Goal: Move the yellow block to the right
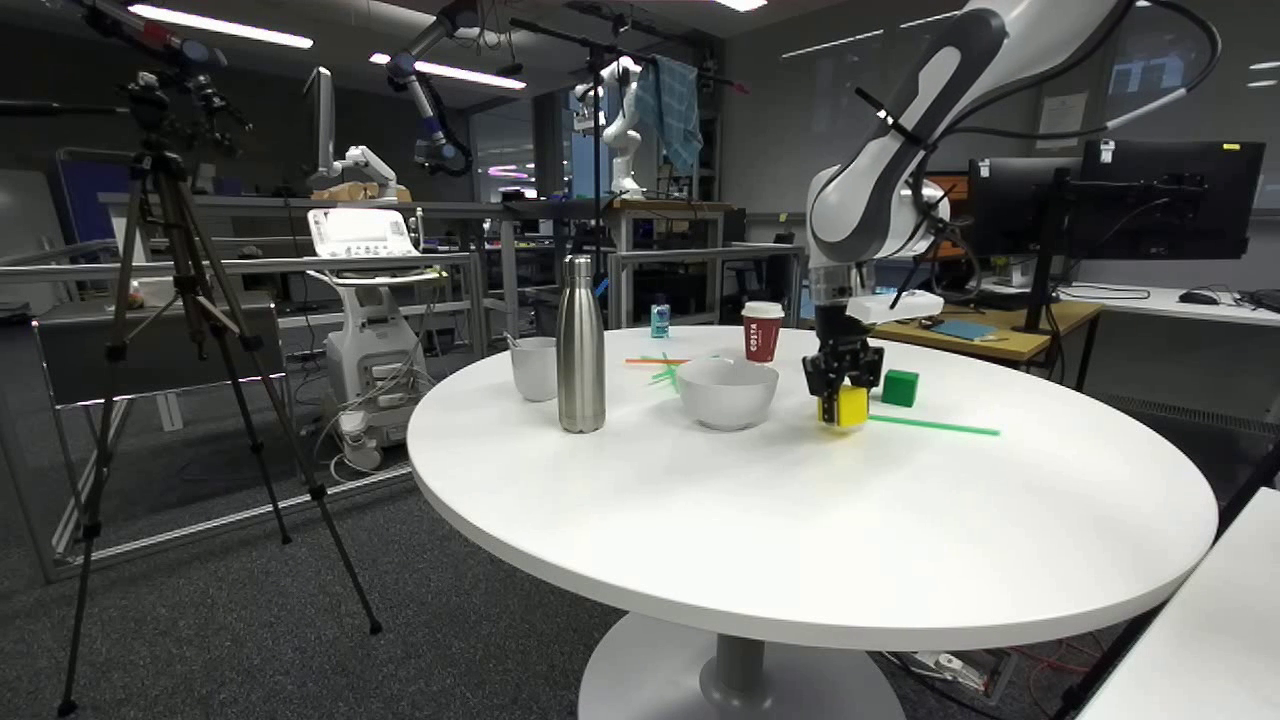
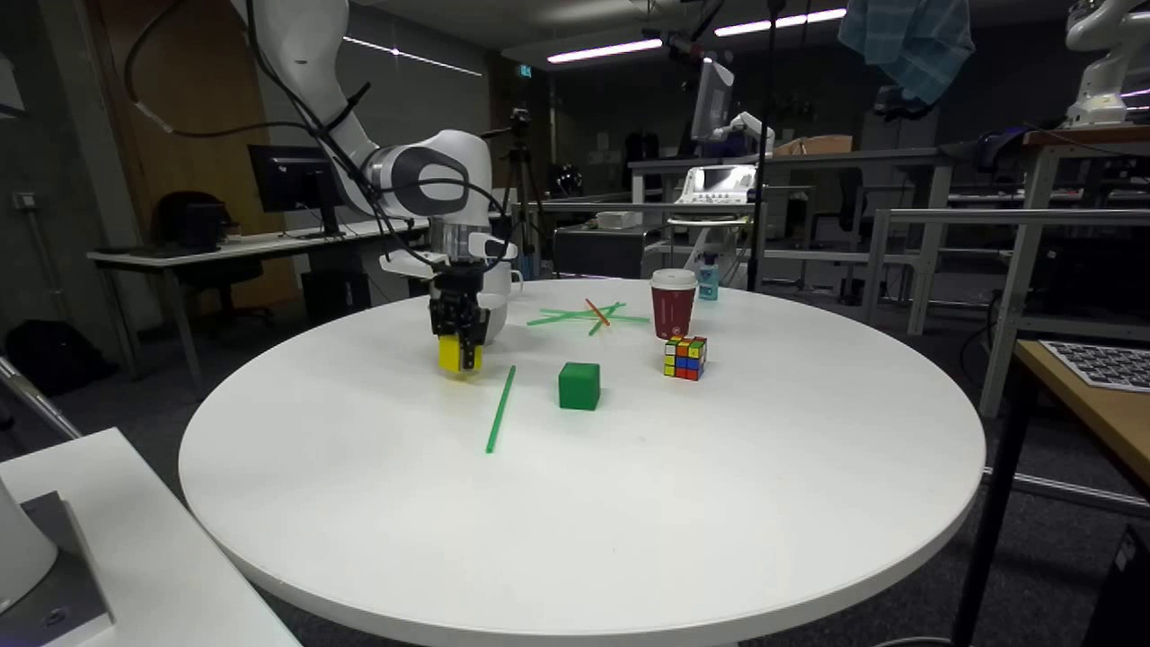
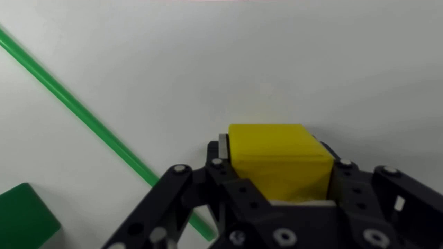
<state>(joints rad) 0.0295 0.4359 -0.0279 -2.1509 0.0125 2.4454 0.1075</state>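
The small yellow block [image 1: 846,408] is between the fingers of my gripper [image 1: 843,385], low over the white round table [image 1: 780,540]. It also shows in an exterior view [image 2: 452,354] under my gripper [image 2: 461,340]. In the wrist view, both fingers of my gripper [image 3: 275,148] lie against opposite sides of the yellow block [image 3: 280,174], so the gripper is shut on it. A faint yellow reflection lies on the table under the block. I cannot tell whether its underside touches the table.
A green stick [image 2: 500,409] and a green block [image 2: 579,386] lie close beside the gripper. A white bowl [image 1: 728,393] stands near it too. A steel bottle [image 1: 581,345], white mug [image 1: 535,370], red cup [image 2: 673,305], puzzle cube [image 2: 685,358] and loose sticks [image 2: 584,316] stand farther off.
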